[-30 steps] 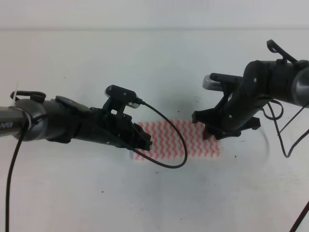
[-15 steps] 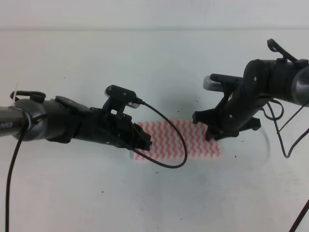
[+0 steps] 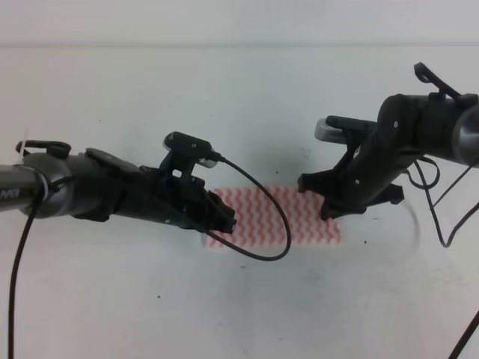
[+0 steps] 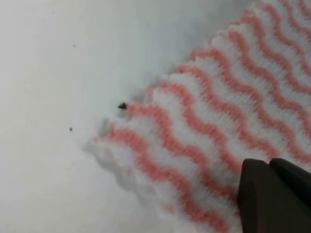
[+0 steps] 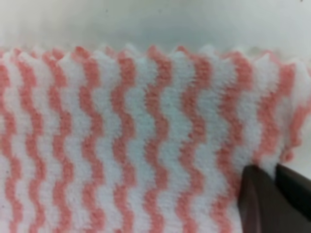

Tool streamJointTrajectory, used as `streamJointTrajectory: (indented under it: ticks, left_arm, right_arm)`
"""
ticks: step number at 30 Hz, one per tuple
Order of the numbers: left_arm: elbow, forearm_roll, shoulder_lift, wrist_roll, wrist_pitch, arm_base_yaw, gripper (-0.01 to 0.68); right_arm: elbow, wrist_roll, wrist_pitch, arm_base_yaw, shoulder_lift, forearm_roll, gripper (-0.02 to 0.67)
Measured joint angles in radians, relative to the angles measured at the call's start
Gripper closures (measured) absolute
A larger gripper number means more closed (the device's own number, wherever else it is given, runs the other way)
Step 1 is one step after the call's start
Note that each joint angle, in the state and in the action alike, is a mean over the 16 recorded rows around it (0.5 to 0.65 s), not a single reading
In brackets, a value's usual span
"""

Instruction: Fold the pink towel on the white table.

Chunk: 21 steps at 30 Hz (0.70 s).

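The pink towel lies flat as a short wide strip on the white table, between my two arms. My left gripper is down at its left end. In the left wrist view its dark fingertips are shut together over the towel, close to a corner with a thick layered edge. My right gripper is over the towel's right end. In the right wrist view its fingertips are shut too, above the striped cloth near its right edge. Whether either gripper pinches cloth is hidden.
A black cable loop from the left arm hangs over the towel's middle. More cables trail from the right arm at the right edge. The table's far edge runs along the top. Tiny dark specks dot the table.
The right arm's wrist has shifted very slightly over the towel's right end. The left arm and the towel look unchanged.
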Motion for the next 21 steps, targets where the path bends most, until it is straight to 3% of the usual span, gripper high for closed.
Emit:
streamJointTrajectory:
  ticks: [21]
  left_arm:
    - [0.000, 0.000, -0.002, 0.005, 0.007, 0.000, 0.678]
  right_arm:
    - [-0.003, -0.090, -0.066, 0.010, -0.066, 0.139, 0.662]
